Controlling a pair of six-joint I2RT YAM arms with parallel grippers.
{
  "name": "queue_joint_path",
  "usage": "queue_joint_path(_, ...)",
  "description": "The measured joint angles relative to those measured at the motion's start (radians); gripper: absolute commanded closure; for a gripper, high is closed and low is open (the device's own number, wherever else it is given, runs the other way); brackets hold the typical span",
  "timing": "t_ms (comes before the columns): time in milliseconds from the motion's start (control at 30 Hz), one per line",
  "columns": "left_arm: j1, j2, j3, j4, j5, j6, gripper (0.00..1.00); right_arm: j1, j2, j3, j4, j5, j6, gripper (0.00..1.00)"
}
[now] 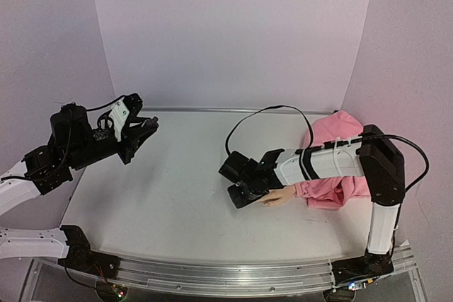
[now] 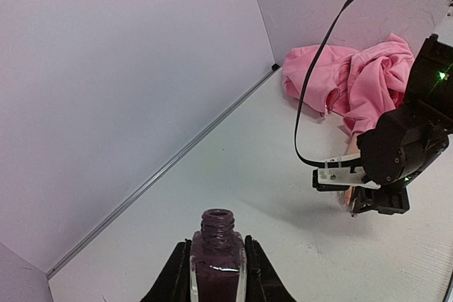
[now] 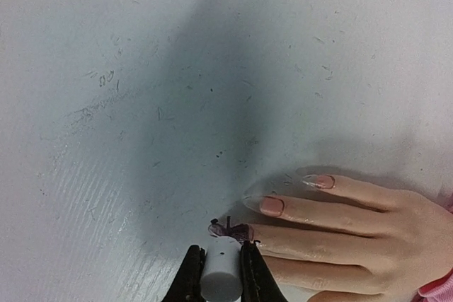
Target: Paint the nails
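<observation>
The mannequin hand [image 3: 354, 235] lies flat on the table, fingers pointing left, in a pink sleeve [image 1: 333, 167]. My right gripper [image 3: 221, 259] is shut on the white brush cap [image 3: 221, 277]. The brush sits on one nail [image 3: 237, 231], which is dark purple. Two nails beside it [image 3: 272, 206] [image 3: 320, 182] are pale. From above, the right gripper [image 1: 244, 190] hovers over the fingertips of the hand [image 1: 282, 196]. My left gripper [image 2: 216, 249] is shut on the open bottle of dark purple polish [image 2: 216, 274] and holds it upright at the far left [image 1: 145, 126], above the table.
The pink sleeve fabric [image 2: 354, 79] is bunched at the back right corner. A black cable [image 1: 262, 114] loops from the right arm across the table. Pale walls [image 1: 233, 33] close off the back and both sides.
</observation>
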Motion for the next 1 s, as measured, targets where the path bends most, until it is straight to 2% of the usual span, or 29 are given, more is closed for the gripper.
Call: queue_joint_path(1000, 0.000, 0.000, 0.000, 0.000, 0.000, 0.001, 1.00, 0.000, 0.002, 0.040, 0.027, -0.028, -0.013, 1.00)
